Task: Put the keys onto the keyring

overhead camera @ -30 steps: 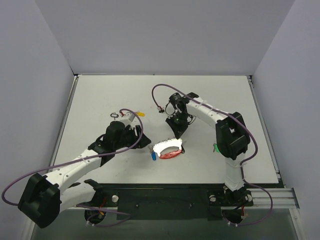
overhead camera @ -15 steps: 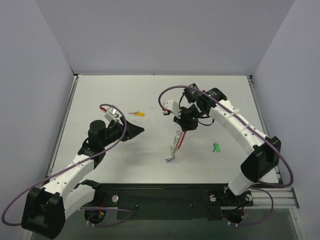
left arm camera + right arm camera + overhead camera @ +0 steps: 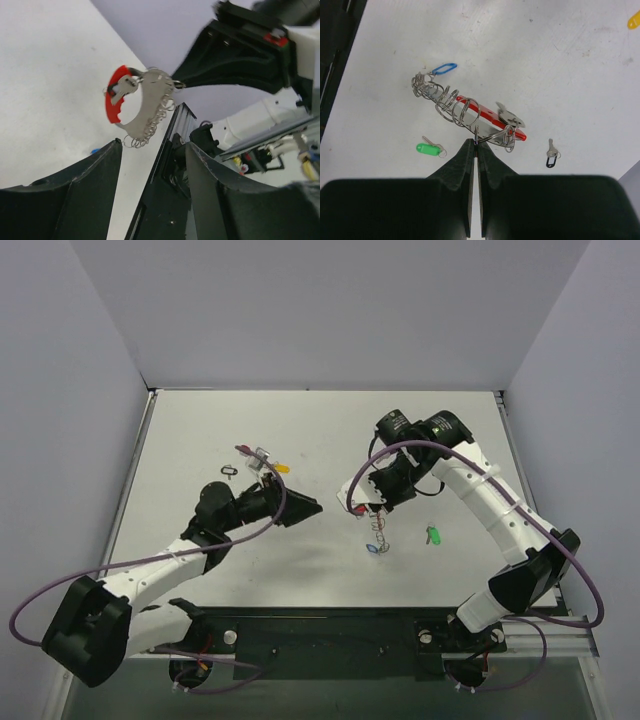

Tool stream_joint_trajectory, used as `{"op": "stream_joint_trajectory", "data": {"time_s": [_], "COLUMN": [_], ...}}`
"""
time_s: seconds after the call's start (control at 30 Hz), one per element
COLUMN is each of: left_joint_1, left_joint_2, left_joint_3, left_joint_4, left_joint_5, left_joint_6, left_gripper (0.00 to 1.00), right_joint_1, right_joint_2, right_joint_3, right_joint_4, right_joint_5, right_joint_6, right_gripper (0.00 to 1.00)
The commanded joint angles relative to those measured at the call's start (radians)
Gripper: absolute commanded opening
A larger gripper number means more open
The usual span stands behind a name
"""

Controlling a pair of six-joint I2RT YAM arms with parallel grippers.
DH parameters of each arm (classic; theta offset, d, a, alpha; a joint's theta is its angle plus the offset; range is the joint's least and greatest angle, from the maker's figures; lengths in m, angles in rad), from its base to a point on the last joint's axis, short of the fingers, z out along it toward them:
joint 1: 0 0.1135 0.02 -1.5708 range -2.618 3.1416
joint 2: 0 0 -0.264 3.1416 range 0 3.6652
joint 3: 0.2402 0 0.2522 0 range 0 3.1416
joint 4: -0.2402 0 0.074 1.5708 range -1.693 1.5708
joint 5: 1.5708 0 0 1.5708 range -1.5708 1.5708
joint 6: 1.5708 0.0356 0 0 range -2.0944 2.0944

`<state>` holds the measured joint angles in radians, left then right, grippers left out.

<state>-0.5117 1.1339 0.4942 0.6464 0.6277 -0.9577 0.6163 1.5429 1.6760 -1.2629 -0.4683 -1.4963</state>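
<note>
My right gripper point(image 3: 475, 142) is shut on one ring of the keyring point(image 3: 470, 110), a silver coil with a red plastic piece. It holds the keyring above the table point(image 3: 200, 420), hanging from the gripper point(image 3: 372, 506). A blue key point(image 3: 443, 68) hangs on the coil and shows at its low end from above point(image 3: 373, 548). The green key point(image 3: 434, 535) lies on the table to the right. It also shows in the right wrist view point(image 3: 427, 148). The yellow key point(image 3: 282, 467) lies at the back left. The black key point(image 3: 551, 160) lies apart. My left gripper point(image 3: 305, 508) is open and empty, left of the keyring point(image 3: 137, 107).
A small black loop point(image 3: 231, 469) lies at the back left near the left arm. A black rail point(image 3: 320, 625) runs along the table's near edge. Grey walls close in the back and both sides.
The keyring was nearer the table a second ago; my right gripper now holds it hanging in the air, further right. My left gripper has risen and now points at it.
</note>
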Motion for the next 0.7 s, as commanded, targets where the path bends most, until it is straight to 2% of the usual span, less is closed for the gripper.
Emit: {"op": "stream_joint_trajectory", "data": {"time_s": [0.0, 0.03, 0.07, 0.1, 0.17, 0.27, 0.33, 0.47, 0.57, 0.67], "left_joint_1": [-0.128, -0.163, -0.183, -0.215, -0.246, -0.255, -0.255, -0.274, -0.290, -0.303], "left_joint_2": [-0.049, -0.062, -0.081, -0.089, -0.102, -0.074, -0.036, 0.050, 0.104, 0.128], "left_joint_3": [-0.078, -0.089, -0.097, -0.097, -0.098, -0.095, -0.068, 0.000, 0.032, 0.050], "left_joint_4": [0.353, 0.345, 0.307, 0.283, 0.266, 0.337, 0.358, 0.368, 0.369, 0.386], "left_joint_5": [-0.026, -0.043, -0.055, -0.092, -0.124, -0.138, -0.116, -0.045, -0.037, -0.034], "left_joint_6": [0.377, 0.537, 0.609, 0.742, 0.900, 1.032, 1.057, 1.076, 1.079, 1.077], "left_gripper": [0.63, 0.63, 0.64, 0.64, 0.65, 0.65, 0.63, 0.54, 0.48, 0.46], "right_joint_1": [0.019, 0.020, 0.025, 0.029, 0.039, 0.054, 0.062, 0.072, 0.071, 0.072], "right_joint_2": [-0.041, -0.040, -0.038, -0.038, -0.033, -0.029, -0.023, -0.015, -0.012, -0.010], "right_joint_3": [0.022, 0.025, 0.030, 0.030, 0.028, 0.022, 0.024, 0.034, 0.040, 0.042], "right_joint_4": [-0.193, -0.205, -0.210, -0.222, -0.237, -0.257, -0.260, -0.260, -0.262, -0.262], "right_joint_5": [-0.052, -0.058, -0.073, -0.078, -0.098, -0.125, -0.135, -0.142, -0.147, -0.150], "right_joint_6": [-0.139, -0.143, -0.150, -0.157, -0.180, -0.212, -0.214, -0.213, -0.213, -0.213], "right_gripper": [0.00, 0.00, 0.00, 0.00, 0.00, 0.00, 0.00, 0.00, 0.00, 0.00]}}
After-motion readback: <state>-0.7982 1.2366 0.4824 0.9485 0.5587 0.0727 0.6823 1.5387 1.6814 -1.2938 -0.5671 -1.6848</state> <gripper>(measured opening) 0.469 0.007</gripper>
